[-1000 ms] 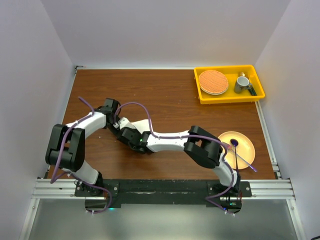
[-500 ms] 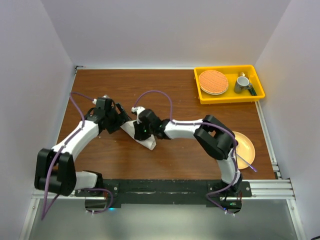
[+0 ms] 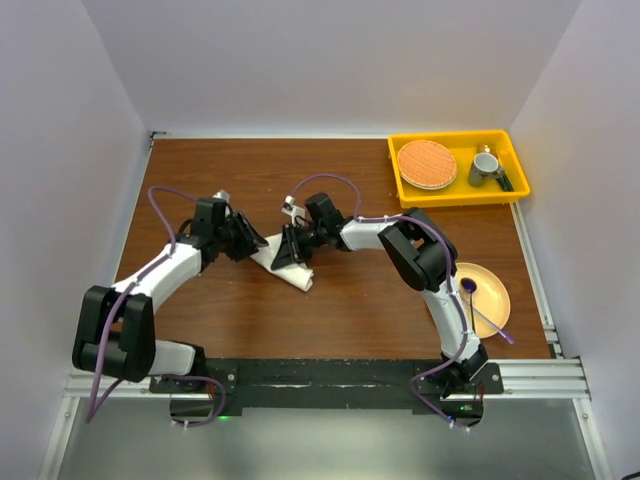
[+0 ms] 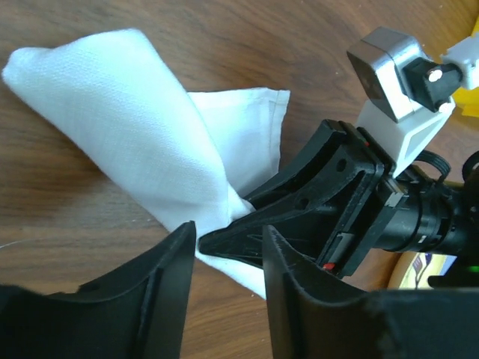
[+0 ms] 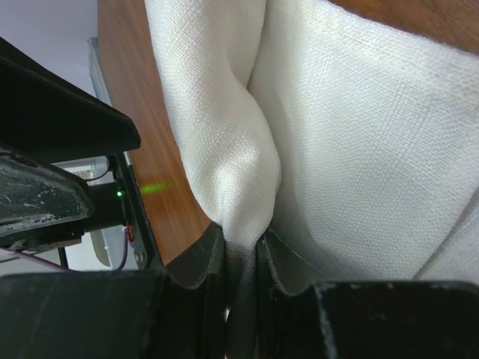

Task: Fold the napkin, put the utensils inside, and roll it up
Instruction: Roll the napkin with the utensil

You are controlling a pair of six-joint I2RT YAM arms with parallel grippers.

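The off-white napkin (image 3: 292,272) lies bunched and folded on the brown table, left of centre. My right gripper (image 3: 290,250) is shut on a pinched-up fold of it; the right wrist view shows the cloth (image 5: 337,134) squeezed between the jaws of that gripper (image 5: 243,247). My left gripper (image 3: 252,244) is open and empty, just left of the napkin. In the left wrist view, the left gripper (image 4: 228,243) points at the cloth (image 4: 150,127) and at the right gripper's black fingers (image 4: 299,209). The gold fork is not in view.
A yellow tray (image 3: 460,198) at the back right holds a round woven mat (image 3: 427,164) and a mug (image 3: 485,166). A yellow plate (image 3: 495,285) at the right holds a silver-handled utensil with a purple end (image 3: 478,305). White walls stand close on three sides.
Both arms have shifted a little over the napkin. The right gripper has closed on a fold of the napkin, which now shows between the two grippers.
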